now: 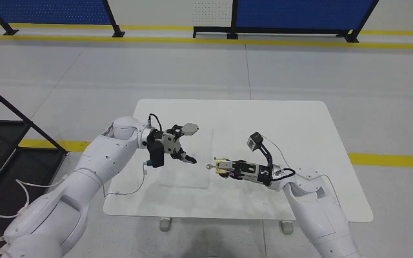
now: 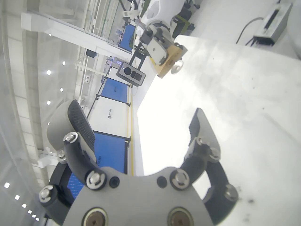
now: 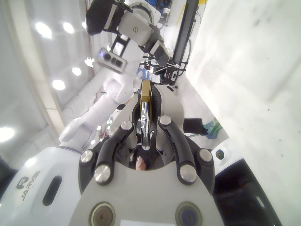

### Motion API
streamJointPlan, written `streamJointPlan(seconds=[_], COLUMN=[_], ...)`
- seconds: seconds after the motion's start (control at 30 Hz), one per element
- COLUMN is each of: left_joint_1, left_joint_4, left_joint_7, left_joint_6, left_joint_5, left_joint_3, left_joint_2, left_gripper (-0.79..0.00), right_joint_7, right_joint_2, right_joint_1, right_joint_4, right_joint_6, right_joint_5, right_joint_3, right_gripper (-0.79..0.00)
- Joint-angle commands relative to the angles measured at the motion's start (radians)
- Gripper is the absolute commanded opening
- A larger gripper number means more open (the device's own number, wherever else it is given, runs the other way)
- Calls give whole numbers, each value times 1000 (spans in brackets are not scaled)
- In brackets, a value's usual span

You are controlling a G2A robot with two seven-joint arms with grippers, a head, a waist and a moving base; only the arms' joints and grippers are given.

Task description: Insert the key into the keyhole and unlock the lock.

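we see the right pincer (image 1: pixel 226 168) clamped on the brass lock (image 2: pixel 169 58) above the tabletop (image 1: pixel 290 122), a key (image 2: pixel 177 66) seemingly jutting from the lock; the left pincer (image 1: pixel 191 143) gapes empty beside the lock. small, stiff, slick metal: we'd pinch the key's flat head

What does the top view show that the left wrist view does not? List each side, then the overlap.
Top view only: the whole rounded outline of the white table. Left wrist view only: a grey box with a cable beyond the table's edge. Both: the open left gripper and the right gripper shut on a brass padlock.
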Motion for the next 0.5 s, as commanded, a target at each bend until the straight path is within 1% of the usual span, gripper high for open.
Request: streamJointPlan(seconds=[0.0, 0.3, 0.33, 0.4, 0.47], left_joint_1=[0, 3, 4, 1, -4], left_joint_4=[5, 5, 0, -24, -30], left_joint_7=[-7, -18, -61, -91, -149], left_joint_6=[-2, -5, -28, -70, -144], left_joint_5=[-13, -16, -29, -52, -84], left_joint_3=[0, -1, -5, -14, -16], left_joint_2=[-1, -1, -2, 0, 0], left_gripper=[0, 0, 0, 0, 0], right_joint_7=[0, 0, 0, 0, 0], right_joint_2=[0, 0, 0, 0, 0], right_joint_1=[0, 0, 0, 0, 0], right_joint_4=[0, 0, 0, 0, 0], right_joint_6=[0, 0, 0, 0, 0], right_joint_5=[0, 0, 0, 0, 0], right_joint_3=[0, 0, 0, 0, 0], right_gripper=[-785, -785, -785, -785, -785])
